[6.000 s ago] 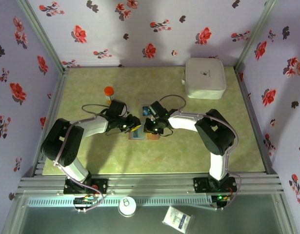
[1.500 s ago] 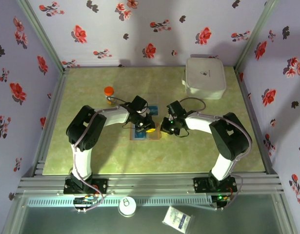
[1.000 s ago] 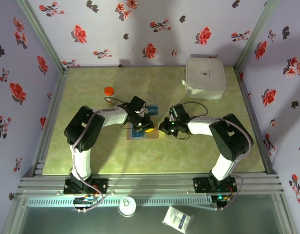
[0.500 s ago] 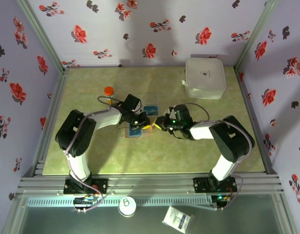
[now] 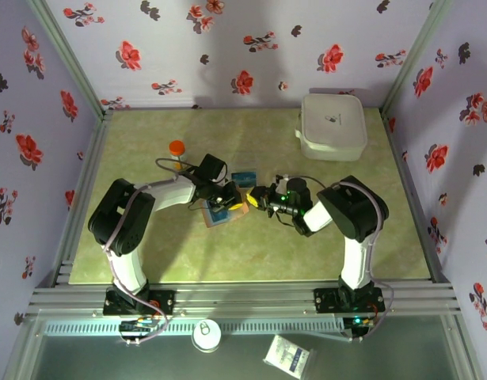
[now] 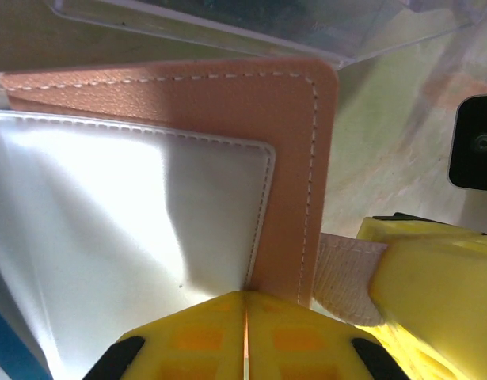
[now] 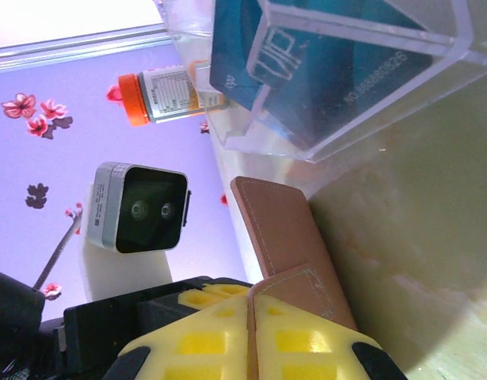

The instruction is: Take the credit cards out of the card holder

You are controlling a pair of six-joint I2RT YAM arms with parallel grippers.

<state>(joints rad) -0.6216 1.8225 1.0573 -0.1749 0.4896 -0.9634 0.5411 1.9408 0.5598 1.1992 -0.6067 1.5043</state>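
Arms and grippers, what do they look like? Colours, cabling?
The left arm and right arm have white links, black joints and thin dark cables looping near the wrists. The left gripper and right gripper have yellow, grid-textured fingers on black bodies.

Left pincer (image 6: 245, 301), right pincer (image 7: 251, 301), seemingly clamped.

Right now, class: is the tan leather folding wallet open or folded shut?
Open. The tan leather folding wallet shows its pale inner lining exposed in the left wrist view.
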